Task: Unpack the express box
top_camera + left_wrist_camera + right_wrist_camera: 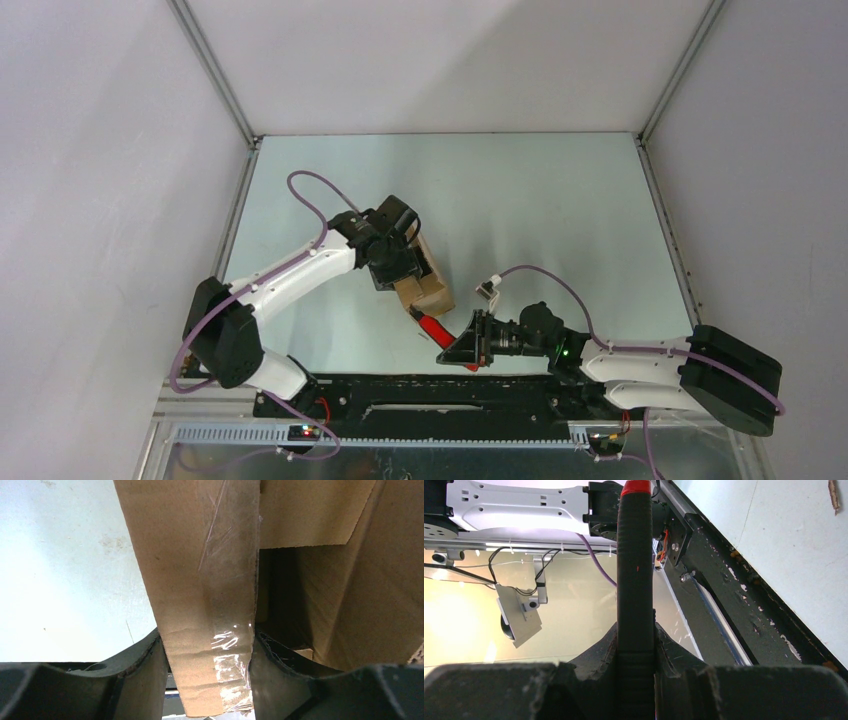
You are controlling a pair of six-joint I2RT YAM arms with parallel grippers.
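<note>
The express box [428, 283], a small brown carton, stands left of the table's middle with its flaps up. My left gripper [396, 256] reaches over it from the left. In the left wrist view a taped cardboard flap of the box [185, 555] sits pinched between both fingers [145, 672] of the left gripper [207, 652], and the dark open inside of the box shows to the right. My right gripper [463, 345] is shut on a red-and-black utility knife [434, 326], whose tip lies close to the box's near corner. In the right wrist view the knife's black handle [635, 565] runs up from the right gripper [635, 647].
The pale table [560, 210] is bounded by white walls at the left, back and right. A black rail [440, 385] runs along the near edge between the arm bases and also appears as a rail [724, 590] beside the knife. A purple cable [545, 275] loops over the right arm.
</note>
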